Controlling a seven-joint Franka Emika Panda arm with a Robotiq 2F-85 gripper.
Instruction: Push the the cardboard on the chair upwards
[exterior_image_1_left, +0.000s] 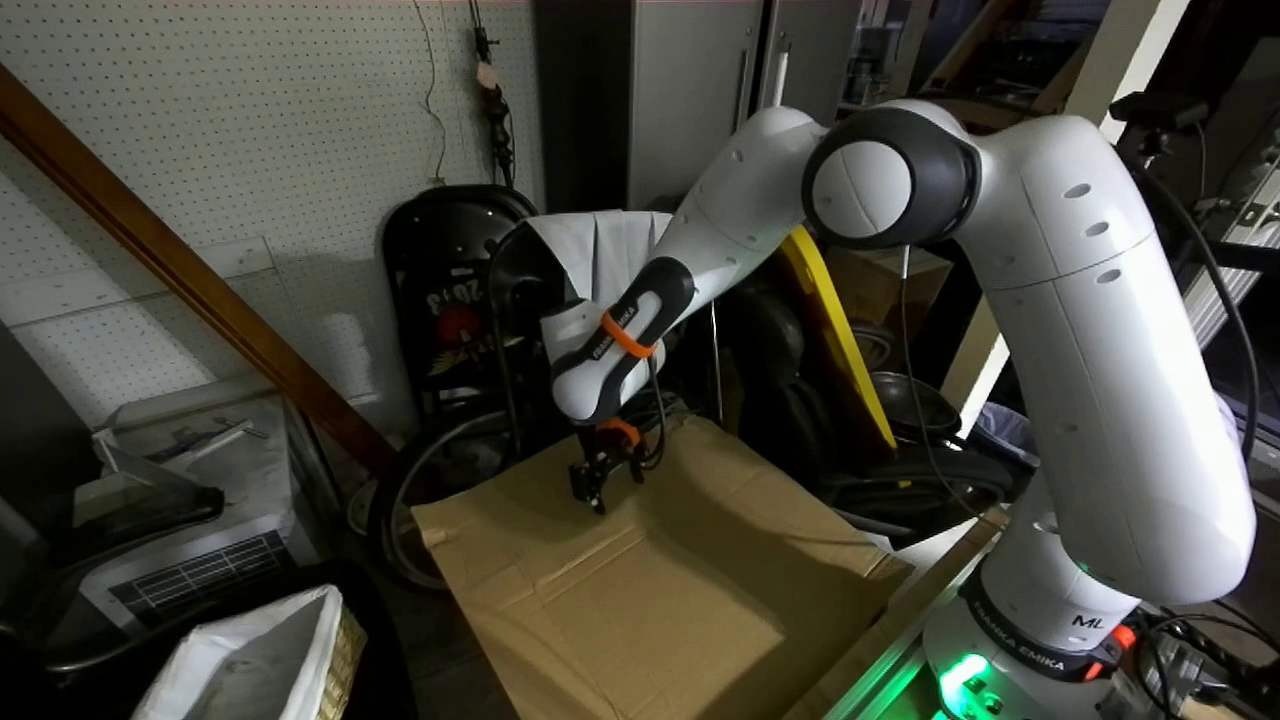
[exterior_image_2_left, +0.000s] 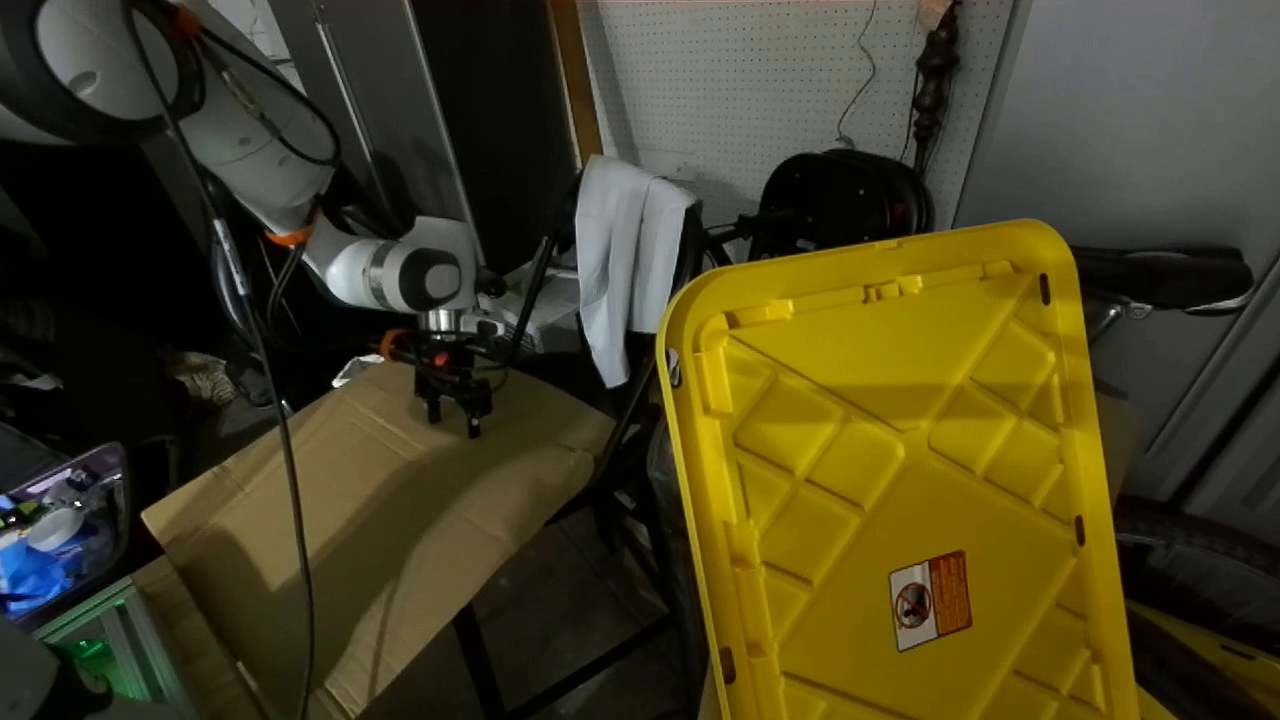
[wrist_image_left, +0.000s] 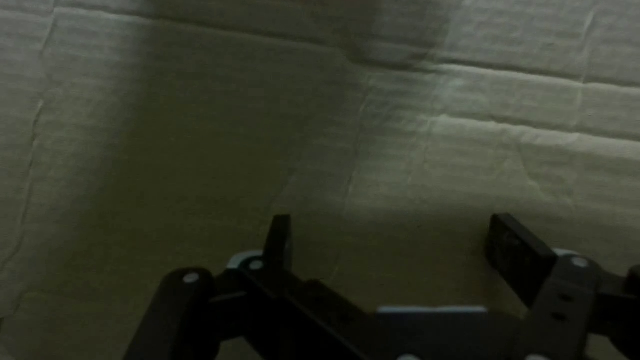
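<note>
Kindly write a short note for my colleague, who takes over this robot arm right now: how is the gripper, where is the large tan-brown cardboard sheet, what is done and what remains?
Gripper: the black two-finger gripper is open, holds nothing and points down over the large tan-brown cardboard sheet; contact cannot be confirmed.
Cardboard: the sheet lies spread out and creased, with slim black legs showing beneath it in an exterior view.
Done: the gripper is positioned over the sheet; whether any pushing has been done, I cannot tell.
Left: probably check for contact, then push the sheet upwards.
</note>
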